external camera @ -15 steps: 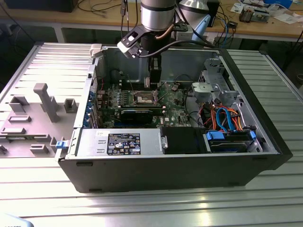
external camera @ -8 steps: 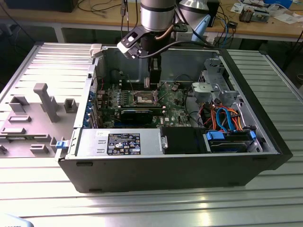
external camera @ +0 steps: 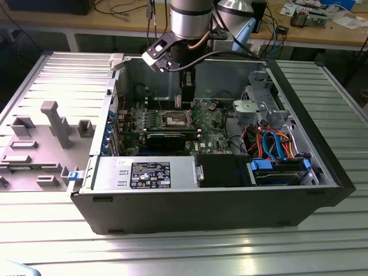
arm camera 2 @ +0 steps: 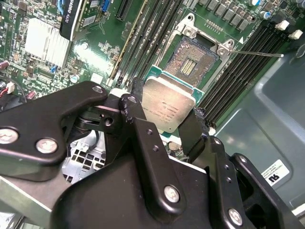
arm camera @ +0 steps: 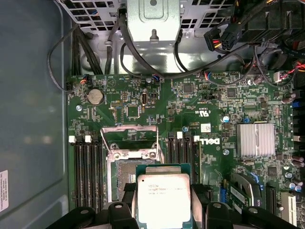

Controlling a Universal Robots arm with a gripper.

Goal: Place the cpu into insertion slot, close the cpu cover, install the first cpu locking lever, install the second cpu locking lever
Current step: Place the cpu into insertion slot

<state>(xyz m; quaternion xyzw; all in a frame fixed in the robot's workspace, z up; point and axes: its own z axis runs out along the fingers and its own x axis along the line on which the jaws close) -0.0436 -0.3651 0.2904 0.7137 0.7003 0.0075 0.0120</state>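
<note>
My gripper (arm camera 2: 166,109) is shut on the cpu (arm camera 2: 169,98), a flat square chip with a silver-grey top, held by its two opposite edges between black fingers (arm camera 2: 137,98). The cpu (arm camera: 163,199) hangs just above and beside the insertion slot (arm camera: 122,175), partly overlapping its edge. The insertion slot (arm camera 2: 191,61) lies bare, its tan-gold contacts showing. The cpu cover (arm camera: 129,139), a thin silvery frame, is swung up at the slot's far end. A thin metal locking lever (arm camera 2: 259,54) sticks out sideways. In the exterior view the gripper (external camera: 179,102) hovers over the slot (external camera: 175,119).
Long dark memory slots (arm camera: 86,171) flank the socket on both sides. A finned silver heatsink (arm camera: 256,140) and a black expansion card (external camera: 165,138) sit nearby. Cable bundles (external camera: 270,144) and a drive cage (external camera: 259,103) fill the case towards the exterior view's right.
</note>
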